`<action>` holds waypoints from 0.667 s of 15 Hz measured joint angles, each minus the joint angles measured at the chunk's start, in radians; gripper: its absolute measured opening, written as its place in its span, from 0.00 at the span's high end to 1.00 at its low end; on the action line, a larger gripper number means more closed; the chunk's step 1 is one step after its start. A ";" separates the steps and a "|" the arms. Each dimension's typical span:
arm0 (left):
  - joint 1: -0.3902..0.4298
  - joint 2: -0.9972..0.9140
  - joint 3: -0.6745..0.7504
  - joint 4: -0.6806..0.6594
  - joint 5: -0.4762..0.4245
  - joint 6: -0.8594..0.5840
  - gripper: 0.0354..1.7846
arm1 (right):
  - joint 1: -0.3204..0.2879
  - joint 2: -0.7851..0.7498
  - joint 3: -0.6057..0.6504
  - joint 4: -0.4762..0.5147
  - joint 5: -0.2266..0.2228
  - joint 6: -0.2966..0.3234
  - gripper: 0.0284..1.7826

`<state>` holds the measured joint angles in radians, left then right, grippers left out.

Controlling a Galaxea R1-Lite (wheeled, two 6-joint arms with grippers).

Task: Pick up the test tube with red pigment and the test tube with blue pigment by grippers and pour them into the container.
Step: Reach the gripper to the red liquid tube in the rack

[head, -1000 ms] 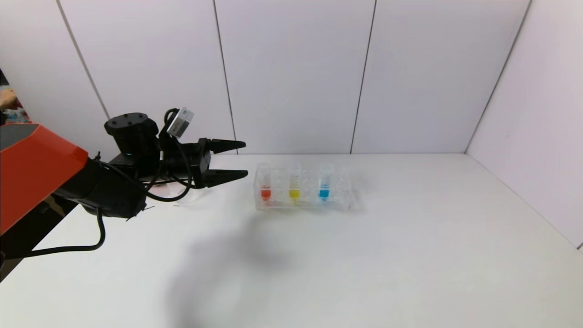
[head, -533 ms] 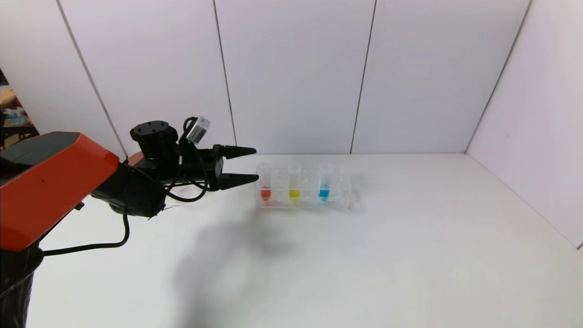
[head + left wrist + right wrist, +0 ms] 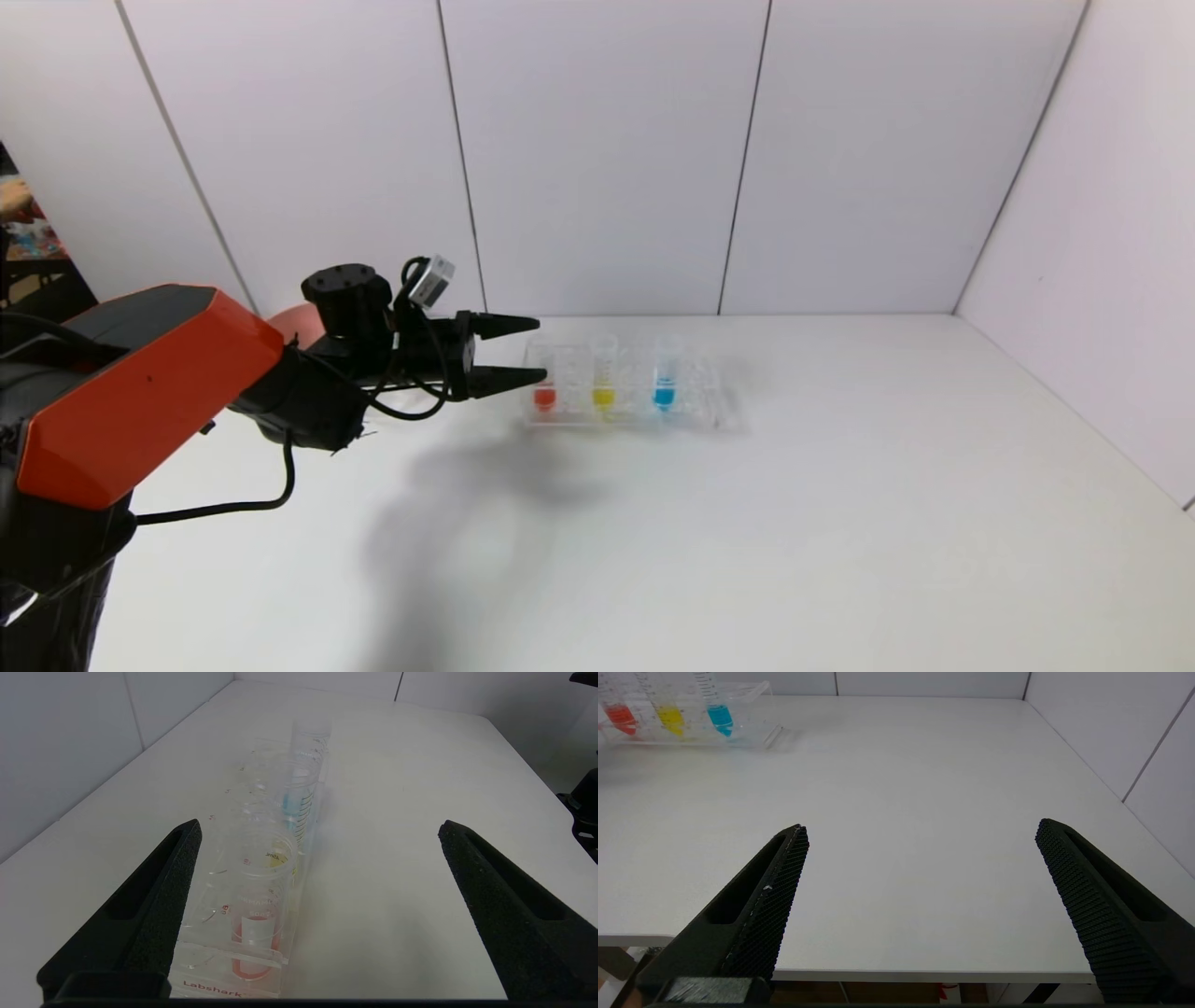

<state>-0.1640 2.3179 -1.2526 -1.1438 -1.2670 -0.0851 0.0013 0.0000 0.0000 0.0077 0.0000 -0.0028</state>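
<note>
At the left of the head view, the black two-fingered left gripper (image 3: pixel 540 353), on its black-and-orange arm, reaches rightward with its jaws spread wide and holding nothing; its fingertips stand just beside the left end of the clear plastic tube rack (image 3: pixel 700 411) at frame centre. A rounded red-pink object (image 3: pixel 297 325), partly hidden behind the arm, cannot be identified with confidence. In the rack, from left to right, stand the slim clear test tube with red pigment (image 3: pixel 543 383), a like tube of yellow liquid (image 3: pixel 603 381) and the test tube with blue pigment (image 3: pixel 664 378), all upright. In the right wrist view the black right gripper (image 3: pixel 920 830) hangs over the near edge of the white table (image 3: pixel 901 812), jaws wide apart and empty, well apart from the rack.
</note>
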 joint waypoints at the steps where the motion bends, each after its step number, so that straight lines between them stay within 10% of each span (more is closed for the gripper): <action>1: -0.002 0.010 -0.009 0.002 0.001 0.000 0.01 | 0.000 0.000 0.000 0.000 0.000 0.000 0.00; 10: -0.014 0.071 -0.057 0.019 0.001 0.000 0.01 | 0.000 0.000 0.000 0.000 0.000 0.000 0.00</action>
<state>-0.1779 2.3889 -1.3098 -1.1251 -1.2657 -0.0851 0.0013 0.0000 0.0000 0.0077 0.0000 -0.0028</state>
